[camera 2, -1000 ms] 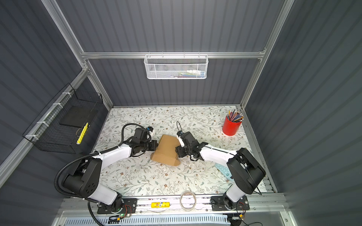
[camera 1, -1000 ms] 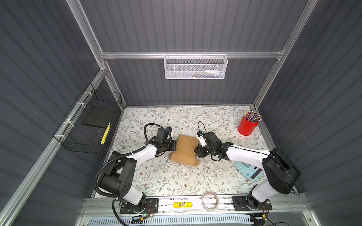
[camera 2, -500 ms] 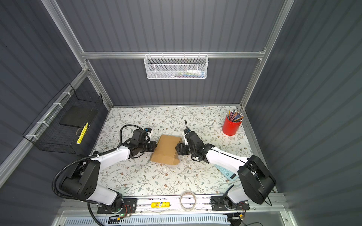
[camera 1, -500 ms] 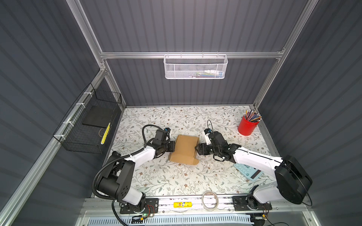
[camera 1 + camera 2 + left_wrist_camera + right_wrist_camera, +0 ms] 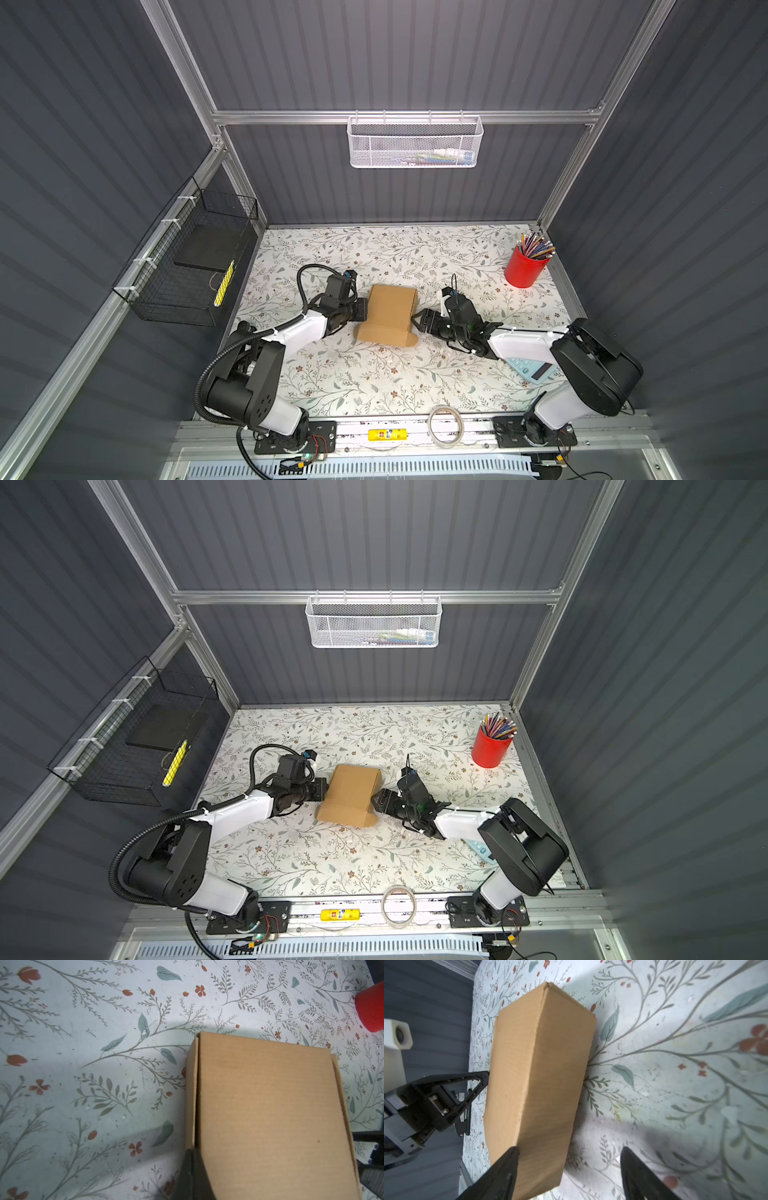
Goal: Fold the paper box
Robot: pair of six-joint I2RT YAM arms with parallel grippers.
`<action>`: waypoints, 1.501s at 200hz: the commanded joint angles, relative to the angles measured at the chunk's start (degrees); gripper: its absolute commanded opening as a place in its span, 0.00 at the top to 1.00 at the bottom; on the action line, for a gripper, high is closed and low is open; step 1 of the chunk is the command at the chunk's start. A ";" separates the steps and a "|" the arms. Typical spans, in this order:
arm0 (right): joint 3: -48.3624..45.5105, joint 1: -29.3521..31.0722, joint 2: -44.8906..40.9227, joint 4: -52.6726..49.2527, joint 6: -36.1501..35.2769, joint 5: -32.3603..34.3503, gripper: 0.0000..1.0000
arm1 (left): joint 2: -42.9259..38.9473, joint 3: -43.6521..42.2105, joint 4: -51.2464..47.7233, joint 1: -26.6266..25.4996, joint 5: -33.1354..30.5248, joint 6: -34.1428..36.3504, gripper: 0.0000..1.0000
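Though the paper box (image 5: 390,311) already stands as a closed brown carton near the middle of the floral bench (image 5: 374,382) in both top views, the job looks not quite finished. Its walls are up and the lid (image 5: 268,1105) lies flat across the top, smooth in the left wrist view, with a side wall's edge running down its left. Along the box's lower edge in a top view a front panel slopes outward, and a small rounded tab (image 5: 411,338) juts from its lower right corner. I judge that the last tuck of the front flap is left to do, though the seam is too small to read.

The left gripper (image 5: 360,309) meets the box's left side with its jaws fully closed, tips against the cardboard wall. They seem to press rather than pinch, but I cannot tell for sure. The right gripper (image 5: 419,323) sits at the box's right side, jaws spread wide and holding nothing. In the right wrist view one finger (image 5: 506,1167) lies against the box while its partner hangs apart over bare bench. A red pencil cup (image 5: 524,270) stands well clear at the upper right.
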 commanded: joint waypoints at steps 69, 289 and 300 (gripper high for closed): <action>-2.27 0.29 5.60 18.69 7.80 -3.16 0.24 | -0.82 -0.95 -1.22 -0.67 2.76 -0.54 1.00; 1.83 0.81 9.91 16.55 8.45 -4.20 0.23 | -1.07 -3.09 0.91 0.22 3.60 -1.28 1.00; 2.05 0.80 10.11 16.65 8.49 -4.22 0.23 | -0.78 -3.20 1.08 0.22 3.72 -1.38 1.00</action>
